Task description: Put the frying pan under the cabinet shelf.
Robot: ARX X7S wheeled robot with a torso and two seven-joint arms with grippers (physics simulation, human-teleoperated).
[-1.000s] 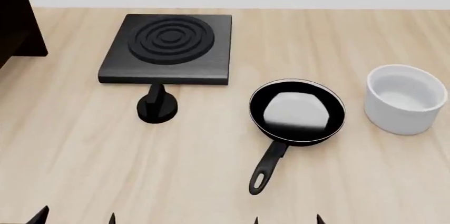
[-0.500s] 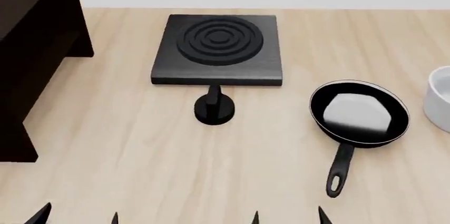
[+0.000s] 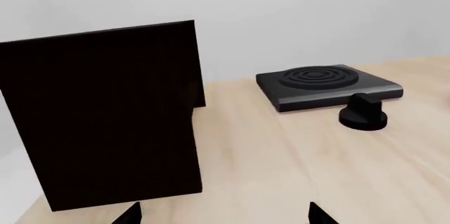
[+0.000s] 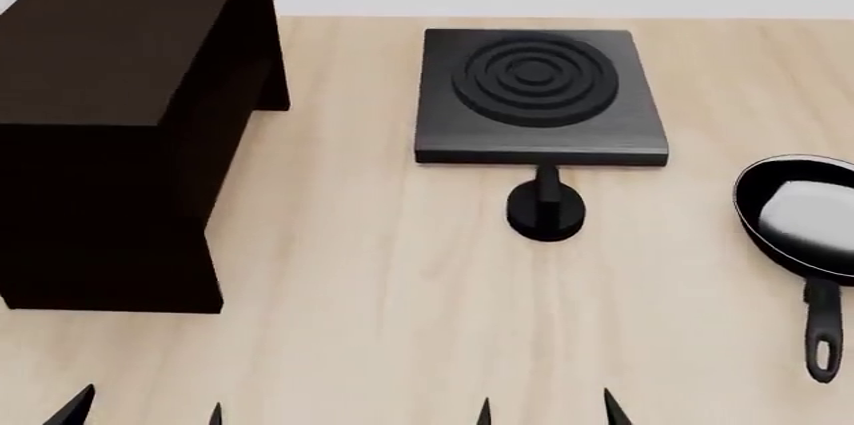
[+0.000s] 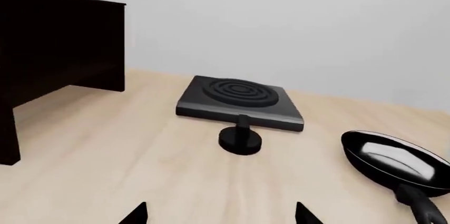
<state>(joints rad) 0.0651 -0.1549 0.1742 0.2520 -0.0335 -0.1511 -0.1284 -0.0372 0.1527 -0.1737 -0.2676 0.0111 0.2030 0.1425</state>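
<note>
1. The frying pan point(image 4: 798, 218) sat on the pale wooden table point(image 4: 374, 285) at the head view's 3 o'clock edge, its rim cut off by the frame. Its glossy inside held only a white reflection, and its long handle ran toward 6 o'clock, ending in a hole.

2. The cabinet shelf point(image 4: 114, 115), dark brown with a flat top and slab sides, filled the 9 to 11 o'clock part of that view, well apart from the pan.

3. Between them lay a black square plate with concentric rings point(image 4: 538, 95) at about 1 o'clock from centre, with a small black knob point(image 4: 545, 210) just beside its near edge.

4. The left gripper point(image 4: 147, 411) showed only two dark fingertips at 7 o'clock on the bottom edge, set apart and holding nothing; the cabinet stood nearest to it.

5. The right gripper point(image 4: 545, 409) likewise showed two separated tips at 5 o'clock, empty. The pan lay toward 2 o'clock from it, near but not touching.

6. The right wrist view showed the pan point(image 5: 393, 161) resting flat on the table, and the left wrist view showed the cabinet point(image 3: 105, 113) close ahead.
</note>
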